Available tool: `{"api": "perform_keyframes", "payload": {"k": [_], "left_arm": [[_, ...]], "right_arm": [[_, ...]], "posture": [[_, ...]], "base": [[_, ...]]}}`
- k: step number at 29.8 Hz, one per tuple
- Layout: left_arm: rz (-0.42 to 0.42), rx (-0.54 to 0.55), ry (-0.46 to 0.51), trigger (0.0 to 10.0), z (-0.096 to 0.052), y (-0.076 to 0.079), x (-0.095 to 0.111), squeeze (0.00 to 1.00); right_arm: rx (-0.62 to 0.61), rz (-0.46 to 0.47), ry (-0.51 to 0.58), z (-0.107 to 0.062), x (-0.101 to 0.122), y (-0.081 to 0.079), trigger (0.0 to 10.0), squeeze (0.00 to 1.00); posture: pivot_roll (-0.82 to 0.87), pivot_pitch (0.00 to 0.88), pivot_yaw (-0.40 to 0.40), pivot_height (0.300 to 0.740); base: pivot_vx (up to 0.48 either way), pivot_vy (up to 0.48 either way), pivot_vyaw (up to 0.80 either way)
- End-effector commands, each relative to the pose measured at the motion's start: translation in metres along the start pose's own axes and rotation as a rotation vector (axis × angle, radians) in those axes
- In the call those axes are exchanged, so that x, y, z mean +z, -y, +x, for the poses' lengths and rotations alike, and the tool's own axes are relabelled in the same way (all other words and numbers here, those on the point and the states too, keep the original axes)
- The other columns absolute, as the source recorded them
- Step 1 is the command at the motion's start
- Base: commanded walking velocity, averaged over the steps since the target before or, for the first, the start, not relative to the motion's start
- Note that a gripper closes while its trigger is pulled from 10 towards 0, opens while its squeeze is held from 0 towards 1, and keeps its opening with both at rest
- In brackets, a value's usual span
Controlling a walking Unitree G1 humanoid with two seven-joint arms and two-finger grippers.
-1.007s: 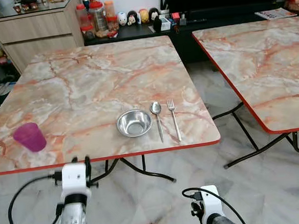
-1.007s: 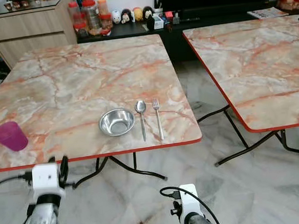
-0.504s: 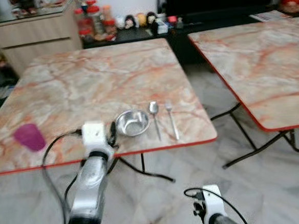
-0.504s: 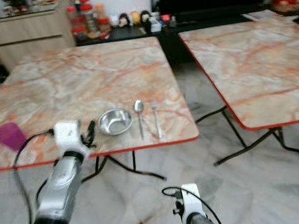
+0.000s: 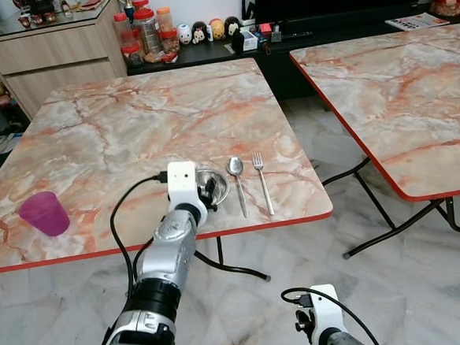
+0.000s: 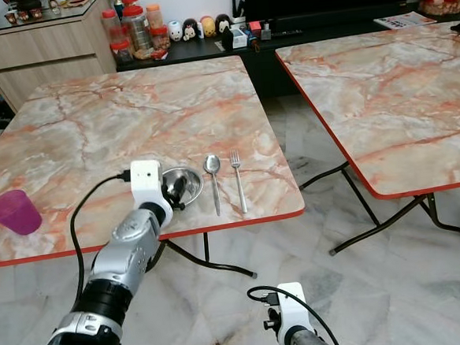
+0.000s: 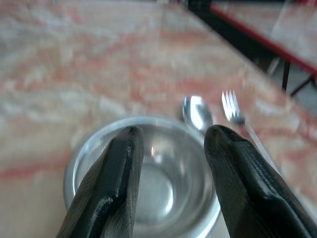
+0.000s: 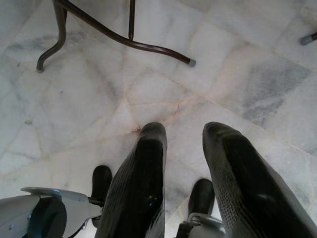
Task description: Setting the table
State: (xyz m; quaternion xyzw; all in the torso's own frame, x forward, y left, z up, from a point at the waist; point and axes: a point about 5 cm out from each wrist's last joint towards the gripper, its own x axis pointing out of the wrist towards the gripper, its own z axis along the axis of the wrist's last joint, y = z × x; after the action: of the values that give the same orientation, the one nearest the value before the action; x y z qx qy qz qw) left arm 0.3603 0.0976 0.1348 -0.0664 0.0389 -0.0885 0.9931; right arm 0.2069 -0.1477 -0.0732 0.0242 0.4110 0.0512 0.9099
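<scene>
- A purple cup [image 5: 44, 213] stands far to the left of the steel bowl [image 5: 215, 185], near the marble table [image 5: 132, 124]'s front edge.
- The left gripper [image 7: 171, 148] hovers right over the bowl, fingers apart and empty.
- A spoon [image 5: 238, 181] lies just right of the bowl, with a fork [image 5: 262, 182] beside it.
- The right gripper [image 8: 183, 148] hangs low over the floor [image 8: 237, 74], below and right of the bowl, fingers spread and empty.

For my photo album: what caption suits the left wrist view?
Open left end effector poised over a steel bowl, spoon and fork beside it.
</scene>
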Motion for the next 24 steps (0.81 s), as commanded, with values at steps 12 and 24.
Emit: {"api": "perform_keyframes", "payload": {"k": [12, 24], "left_arm": [[-0.015, 0.121, 0.226, 10.0, -0.012, -0.024, 0.02, 0.0], [0.002, 0.127, 0.247, 10.0, -0.011, -0.024, 0.024, 0.0]], "right_arm": [[0.008, -0.05, -0.001, 0.0, 0.0, -0.002, 10.0, 0.0], [0.005, -0.038, -0.007, 0.0, -0.002, -0.002, 10.0, 0.0]], "posture": [[0.08, 0.0, 0.044, 0.74], [0.08, 0.0, 0.049, 0.74]], "base": [[0.0, 0.0, 0.0], [0.0, 0.0, 0.29]]}}
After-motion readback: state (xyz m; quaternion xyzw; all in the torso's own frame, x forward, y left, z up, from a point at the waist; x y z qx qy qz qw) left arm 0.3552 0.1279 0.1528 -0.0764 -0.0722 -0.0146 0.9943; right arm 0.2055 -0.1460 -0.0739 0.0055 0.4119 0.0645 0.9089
